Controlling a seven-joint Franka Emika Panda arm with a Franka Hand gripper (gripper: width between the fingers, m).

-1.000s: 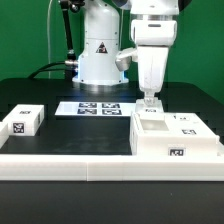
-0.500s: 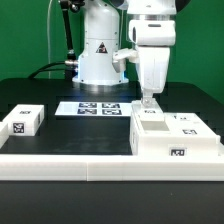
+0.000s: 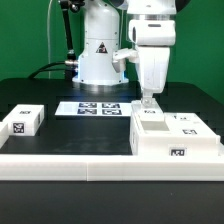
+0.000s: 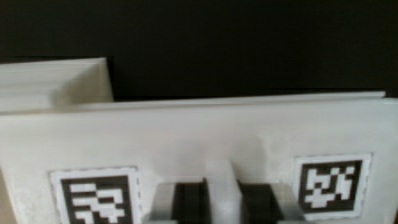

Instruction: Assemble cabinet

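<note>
The cabinet, a large white hollow box with black-and-white tags, lies at the exterior view's right. My gripper points straight down onto its far left top edge. In the wrist view a white panel fills the lower half, with a tag on either side. My gripper has its two dark fingers close together on the narrow white handle of this separate panel. The fingertips themselves show at the picture's bottom edge.
A small white tagged block stands at the exterior view's left. The marker board lies flat in the middle, in front of the arm's base. A low white rail runs along the front.
</note>
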